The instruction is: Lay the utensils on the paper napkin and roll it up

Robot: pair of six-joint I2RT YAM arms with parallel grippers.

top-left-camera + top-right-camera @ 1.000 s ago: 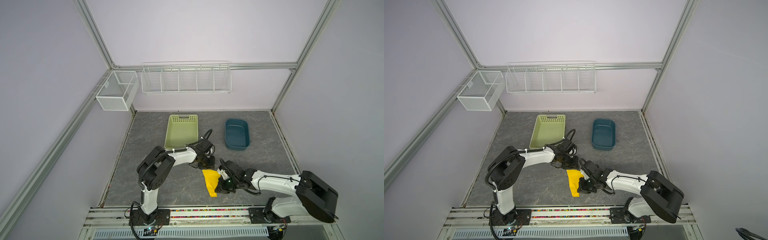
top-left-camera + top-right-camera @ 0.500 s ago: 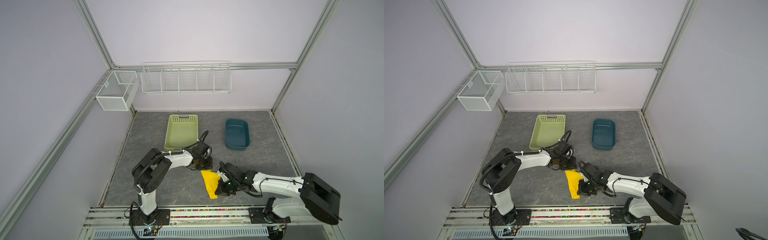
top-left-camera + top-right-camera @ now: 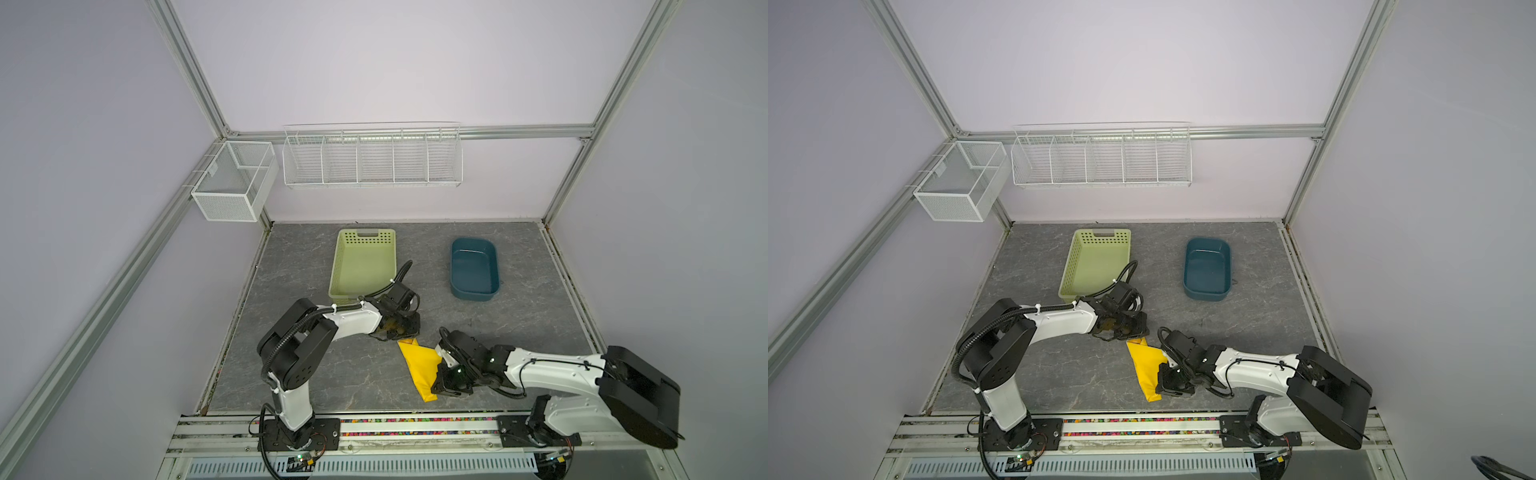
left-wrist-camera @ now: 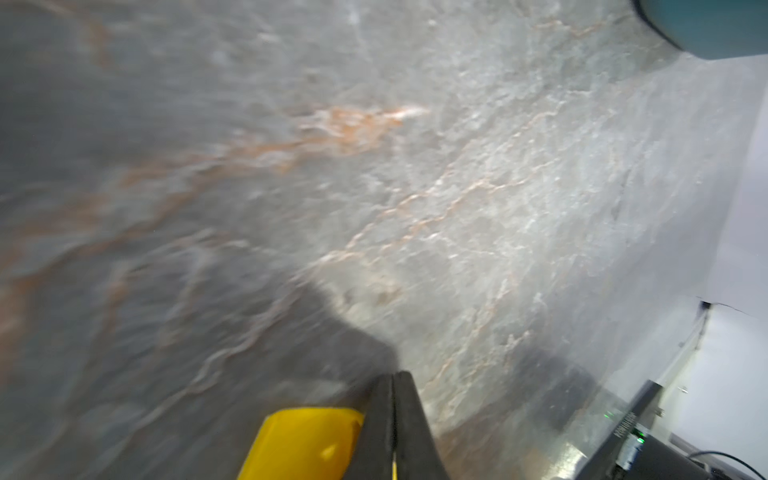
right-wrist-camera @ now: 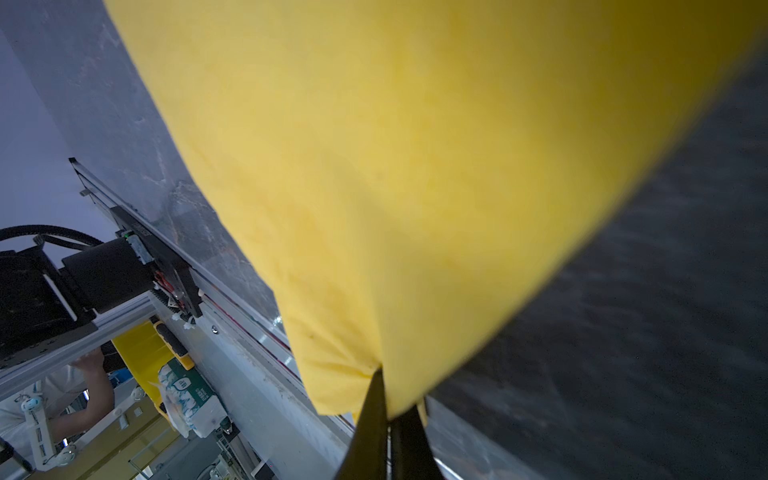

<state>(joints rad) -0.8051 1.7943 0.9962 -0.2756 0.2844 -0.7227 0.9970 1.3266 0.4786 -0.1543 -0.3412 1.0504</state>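
The yellow paper napkin (image 3: 419, 365) (image 3: 1144, 368) lies folded into a long narrow bundle on the grey table, running from the middle toward the front edge. My left gripper (image 3: 401, 334) (image 4: 392, 376) is at its far end. Its jaws are shut, a thin yellow strip of the napkin (image 4: 303, 444) showing between them. My right gripper (image 3: 440, 374) (image 5: 386, 399) is at the bundle's right side near the front, shut, with the napkin (image 5: 395, 166) bunched and pinched at its fingertips. The utensils are hidden in every view.
A pale green perforated basket (image 3: 363, 262) stands behind the left arm, and a dark blue tub (image 3: 473, 268) sits at the back right. Two white wire baskets (image 3: 372, 156) (image 3: 235, 180) hang on the walls. The front rail (image 3: 415, 422) runs just beyond the napkin's near tip.
My left gripper has drawn a little left and nearer the front, staying at the napkin's far end. The right gripper has edged slightly nearer the front. Both stay shut.
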